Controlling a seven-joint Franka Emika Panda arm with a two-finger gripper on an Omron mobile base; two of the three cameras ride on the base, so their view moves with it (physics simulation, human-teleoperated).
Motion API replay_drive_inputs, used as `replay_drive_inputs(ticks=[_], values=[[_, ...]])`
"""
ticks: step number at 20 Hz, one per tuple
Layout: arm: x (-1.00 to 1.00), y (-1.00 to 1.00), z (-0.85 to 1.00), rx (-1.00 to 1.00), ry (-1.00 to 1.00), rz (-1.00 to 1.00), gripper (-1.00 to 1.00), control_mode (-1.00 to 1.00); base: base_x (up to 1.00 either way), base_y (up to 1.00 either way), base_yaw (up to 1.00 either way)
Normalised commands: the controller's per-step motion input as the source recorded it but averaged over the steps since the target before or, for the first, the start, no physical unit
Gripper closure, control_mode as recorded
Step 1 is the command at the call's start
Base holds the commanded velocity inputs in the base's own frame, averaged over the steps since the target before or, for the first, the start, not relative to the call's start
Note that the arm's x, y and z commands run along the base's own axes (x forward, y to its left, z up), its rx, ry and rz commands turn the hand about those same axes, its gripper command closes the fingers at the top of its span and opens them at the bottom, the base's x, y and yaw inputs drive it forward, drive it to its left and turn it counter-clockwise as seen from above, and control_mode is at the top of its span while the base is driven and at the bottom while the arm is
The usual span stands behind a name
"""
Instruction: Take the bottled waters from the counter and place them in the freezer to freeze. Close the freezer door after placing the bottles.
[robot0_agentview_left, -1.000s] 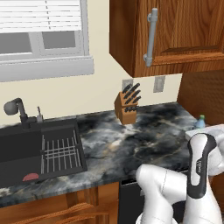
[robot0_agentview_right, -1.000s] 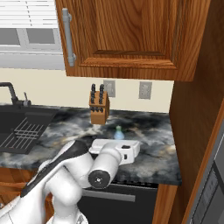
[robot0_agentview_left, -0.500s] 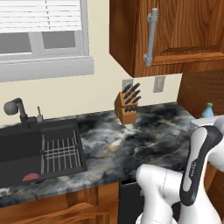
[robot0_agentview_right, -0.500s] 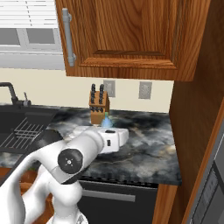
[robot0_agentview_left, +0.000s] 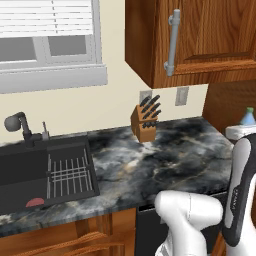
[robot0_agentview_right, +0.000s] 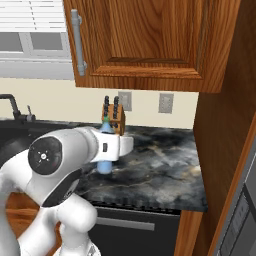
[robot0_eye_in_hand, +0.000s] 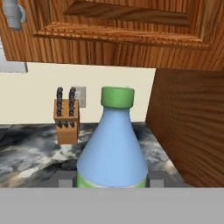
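A translucent blue-green water bottle (robot0_eye_in_hand: 112, 144) with a green cap stands upright in my gripper (robot0_eye_in_hand: 112, 179), which is shut on its middle. The right base view shows the bottle (robot0_agentview_right: 104, 166) held above the dark marble counter (robot0_agentview_right: 160, 165), with its cap in front of the knife block. In the left base view only the bottle's top (robot0_agentview_left: 248, 117) peeks over my white hand at the right edge, above the counter (robot0_agentview_left: 175, 160). Part of the grey fridge-freezer's front shows at the right edge of the right base view.
A wooden knife block (robot0_agentview_left: 145, 122) stands against the back wall. A black sink with a wire rack (robot0_agentview_left: 55, 172) lies to the left. A brown upper cabinet (robot0_agentview_right: 145, 40) hangs overhead, and a tall wooden side panel (robot0_agentview_right: 225, 130) bounds the counter's right end.
The hand has risen off the counter with the bottle still gripped, and the arm has swung round. The bottle now sits higher and further right in the left base view.
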Motion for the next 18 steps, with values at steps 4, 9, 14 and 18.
replay_drive_inputs(ticks=[4,9,14,18], values=[[-0.38,0.56,0.0,0.04,0.0,-0.14,1.0,-1.0,0.0,0.0,0.0],[-0.12,0.76,0.0,0.01,-0.03,-0.11,1.0,-1.0,0.0,0.0,0.0],[0.0,0.62,0.0,0.0,-0.07,-0.1,1.0,-1.0,0.0,0.0,0.0],[0.0,0.46,-0.08,0.0,-0.14,-0.04,1.0,-1.0,0.0,0.0,0.0]])
